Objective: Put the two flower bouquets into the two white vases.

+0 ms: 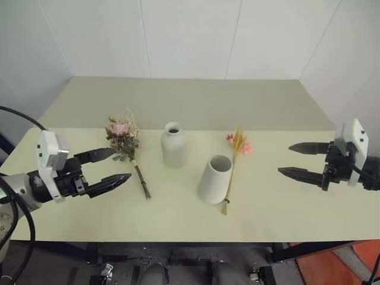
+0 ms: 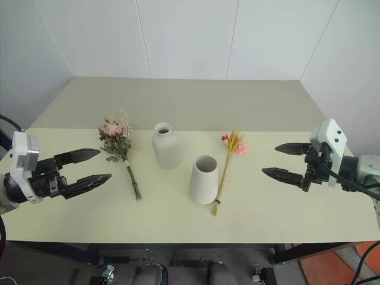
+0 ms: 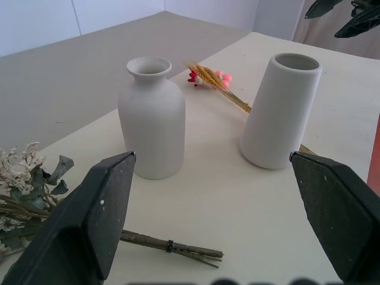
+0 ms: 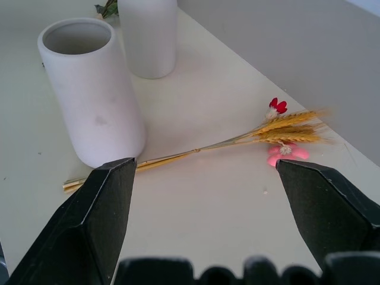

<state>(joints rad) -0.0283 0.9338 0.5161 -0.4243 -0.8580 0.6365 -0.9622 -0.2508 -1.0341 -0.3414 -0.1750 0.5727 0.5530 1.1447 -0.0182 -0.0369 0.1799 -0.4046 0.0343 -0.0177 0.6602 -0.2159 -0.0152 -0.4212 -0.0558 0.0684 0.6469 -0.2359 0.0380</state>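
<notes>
A bushy pink bouquet lies flat on the table, stem toward the front. Right of it stands the bottle-shaped white vase, upright. The cone-shaped white vase stands nearer the front, its mouth empty. A slim yellow bouquet with pink-red flowers lies just right of that vase, stem end at the front. My left gripper hovers open just left of the pink bouquet's stem, holding nothing. My right gripper hovers open well right of the yellow bouquet, also empty.
The pale table ends at a front edge close below the vases. Its far half is a greyer surface running to white wall panels. Bare tabletop lies between the yellow bouquet and my right gripper.
</notes>
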